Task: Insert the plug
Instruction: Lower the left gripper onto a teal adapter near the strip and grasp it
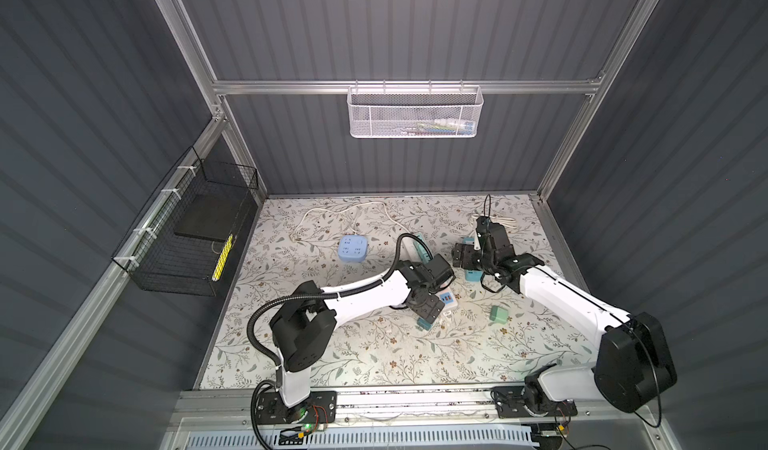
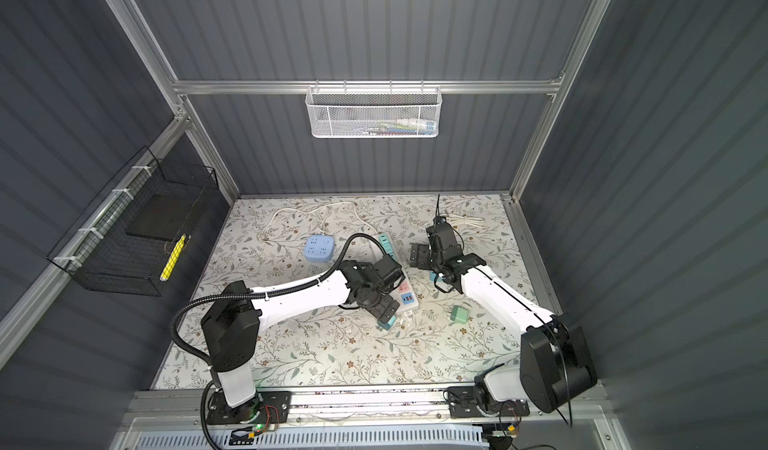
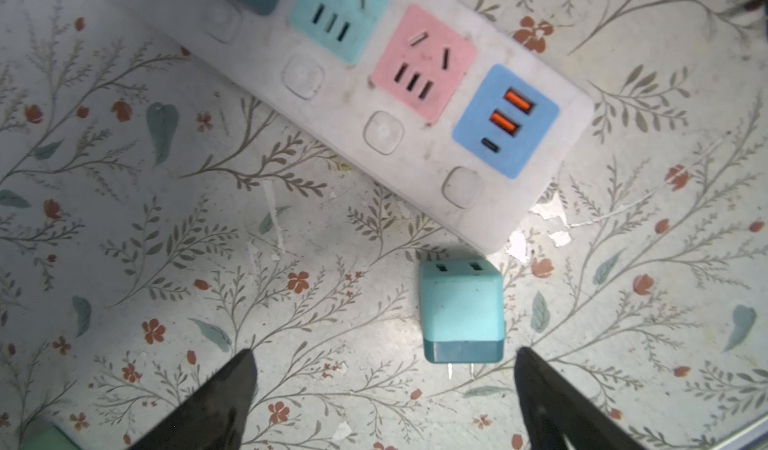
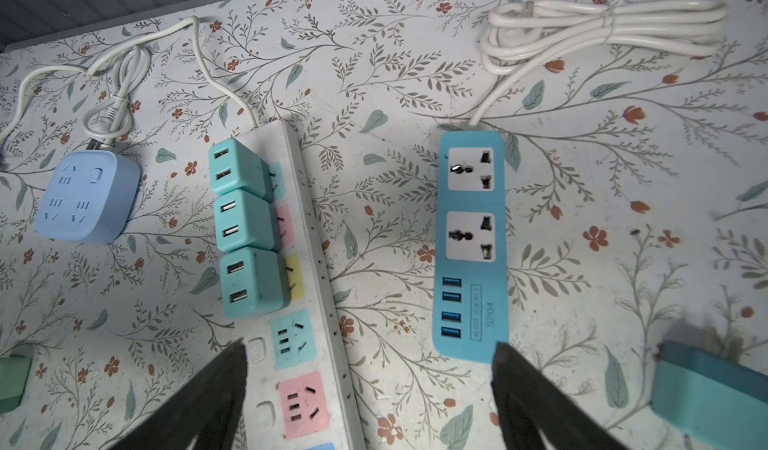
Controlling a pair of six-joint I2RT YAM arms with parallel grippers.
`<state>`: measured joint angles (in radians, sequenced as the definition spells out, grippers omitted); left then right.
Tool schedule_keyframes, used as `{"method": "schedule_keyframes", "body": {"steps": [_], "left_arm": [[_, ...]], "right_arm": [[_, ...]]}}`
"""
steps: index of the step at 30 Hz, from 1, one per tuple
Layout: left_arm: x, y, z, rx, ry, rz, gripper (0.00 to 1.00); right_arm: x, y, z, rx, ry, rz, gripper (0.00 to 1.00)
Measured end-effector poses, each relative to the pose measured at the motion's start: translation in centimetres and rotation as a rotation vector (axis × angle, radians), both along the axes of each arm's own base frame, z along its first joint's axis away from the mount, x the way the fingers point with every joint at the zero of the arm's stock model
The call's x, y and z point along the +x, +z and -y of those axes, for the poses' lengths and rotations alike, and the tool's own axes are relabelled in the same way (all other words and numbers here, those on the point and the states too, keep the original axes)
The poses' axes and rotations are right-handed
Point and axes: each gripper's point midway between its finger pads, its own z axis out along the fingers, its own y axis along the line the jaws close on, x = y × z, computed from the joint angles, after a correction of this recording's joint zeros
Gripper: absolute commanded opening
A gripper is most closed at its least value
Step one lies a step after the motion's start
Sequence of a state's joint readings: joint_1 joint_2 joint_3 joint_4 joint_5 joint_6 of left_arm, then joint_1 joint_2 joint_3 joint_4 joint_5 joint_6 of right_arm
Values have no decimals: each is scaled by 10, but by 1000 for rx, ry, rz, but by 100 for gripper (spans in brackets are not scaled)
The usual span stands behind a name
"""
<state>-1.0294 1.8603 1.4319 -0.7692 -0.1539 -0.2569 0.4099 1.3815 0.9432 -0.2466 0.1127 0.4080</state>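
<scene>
Blue plastic, a rounded square socket cube sits furthest left, well apart from the work. Next comes the long white power strip with pastel socket faces. Three teal USB chargers stand plugged into it, and its teal and pink faces are free.

Just off its end lies the loose teal cube plug, on its side with its prongs pointing toward the left gripper. That gripper's jaws stand wide apart and hold nothing. The plug lies nearer one finger than the other, so closing now would likely shove or twist it. A skewed hold would bring the prongs to the slots askew.

Rightward, the right gripper hovers, equally spread and empty, above a blue two-outlet strip. In both top views the arms cover much of both strips, and the plug's prongs are barely discernible.
</scene>
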Motion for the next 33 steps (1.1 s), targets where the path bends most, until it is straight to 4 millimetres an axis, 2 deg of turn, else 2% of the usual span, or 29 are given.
{"method": "schedule_keyframes", "body": {"steps": [5, 14, 17, 20, 27, 33], "left_arm": [[-12, -16, 5, 13, -25, -74, 74], [-27, -38, 12, 26, -34, -170, 76], [-31, -44, 15, 31, -35, -188, 70], [-30, -53, 16, 45, -15, -195, 59], [-21, -62, 10, 88, 36, -156, 47], [-13, -61, 5, 101, 65, -108, 43]], "right_arm": [[1, 0, 1, 4, -5, 0, 91], [5, -1, 2, 2, -12, -3, 91], [6, -3, 1, -1, -12, -11, 91], [6, -5, 1, -2, -12, -15, 90], [6, -5, 1, 9, -21, -21, 89], [-4, 8, 0, 55, -9, -14, 89]]}}
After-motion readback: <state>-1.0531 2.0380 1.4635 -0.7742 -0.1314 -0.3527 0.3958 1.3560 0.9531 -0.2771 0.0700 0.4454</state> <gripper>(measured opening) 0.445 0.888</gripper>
